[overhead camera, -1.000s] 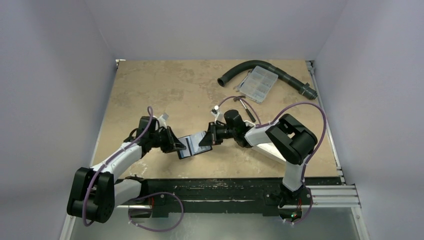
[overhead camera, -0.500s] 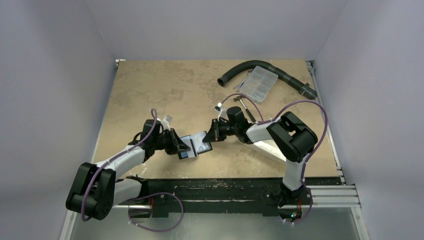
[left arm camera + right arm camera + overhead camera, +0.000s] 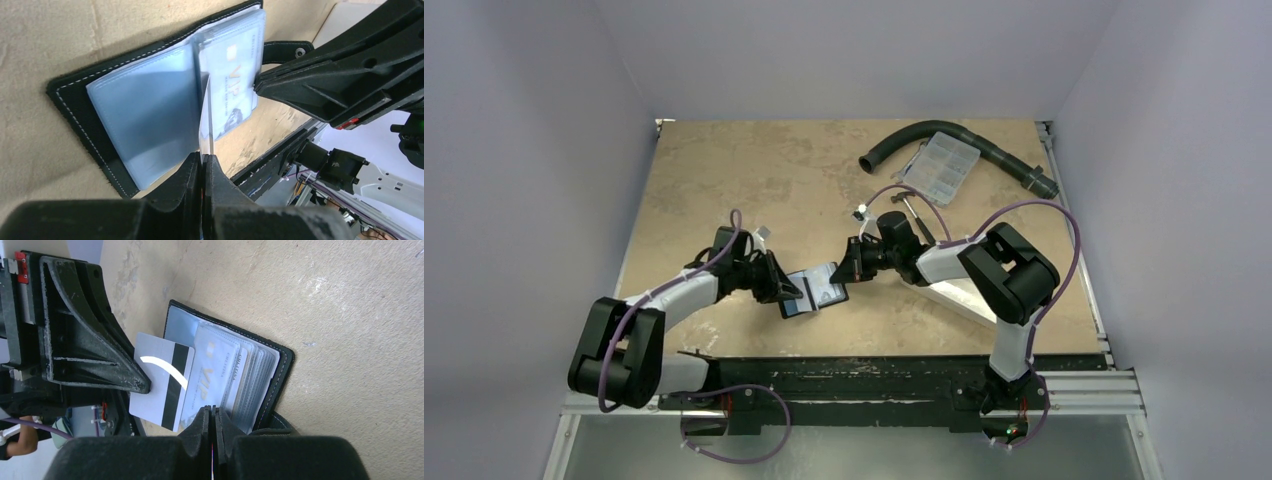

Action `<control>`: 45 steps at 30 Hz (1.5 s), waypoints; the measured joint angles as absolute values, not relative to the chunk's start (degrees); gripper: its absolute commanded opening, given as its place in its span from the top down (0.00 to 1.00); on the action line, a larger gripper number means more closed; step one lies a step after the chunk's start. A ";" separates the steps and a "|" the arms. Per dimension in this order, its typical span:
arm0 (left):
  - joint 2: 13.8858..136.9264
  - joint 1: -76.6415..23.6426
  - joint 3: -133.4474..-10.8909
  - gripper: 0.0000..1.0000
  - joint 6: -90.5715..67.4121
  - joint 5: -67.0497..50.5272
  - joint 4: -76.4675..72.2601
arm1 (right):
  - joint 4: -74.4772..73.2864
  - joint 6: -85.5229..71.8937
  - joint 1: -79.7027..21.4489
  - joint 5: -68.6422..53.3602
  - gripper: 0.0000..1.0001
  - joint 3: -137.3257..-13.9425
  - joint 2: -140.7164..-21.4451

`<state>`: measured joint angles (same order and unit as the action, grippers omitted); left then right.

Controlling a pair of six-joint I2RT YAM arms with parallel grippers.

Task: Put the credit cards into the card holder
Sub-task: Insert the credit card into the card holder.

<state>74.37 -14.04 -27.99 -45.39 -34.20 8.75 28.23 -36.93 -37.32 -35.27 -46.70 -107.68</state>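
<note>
**Card poised over the open card holder**

The card holder lies open on the table, between the two arms. The left gripper, fingers pressed together, pinches a credit card (magnetic stripe showing) tilted over the spine. The right gripper seems closed on a clear sleeve's edge. The sleeve lies just beyond the card, toward the right arm.

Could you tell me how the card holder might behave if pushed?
The card holder lies open and flat, so it probably slides rather than tips. Its thin clear sleeves fan loosely, so they likely flex under the card.
</note>
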 measured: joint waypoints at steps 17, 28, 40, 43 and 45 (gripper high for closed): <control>78.30 -12.36 -31.05 1.00 -41.25 -35.70 14.50 | 28.25 -36.80 -37.32 -35.31 1.00 -46.70 -107.68; 74.17 -12.38 -33.69 1.00 -39.62 -32.32 20.67 | 20.53 -32.86 -38.72 -30.76 0.89 -48.95 -105.23; 81.23 -13.47 -32.12 1.00 -42.37 -34.70 11.70 | 10.24 -27.00 -42.59 -22.22 0.80 -50.98 -93.60; 82.24 -16.47 -32.10 1.00 -44.58 -35.20 7.62 | 12.34 -28.21 -42.41 -23.90 0.80 -48.47 -94.52; 82.39 -18.11 -32.10 1.00 -45.98 -35.22 5.82 | 13.72 -29.21 -42.35 -24.64 0.80 -46.50 -95.35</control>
<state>82.39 -18.11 -32.10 -45.98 -35.22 5.82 13.72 -29.21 -42.35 -24.64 -46.50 -95.35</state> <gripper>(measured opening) 0.031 0.202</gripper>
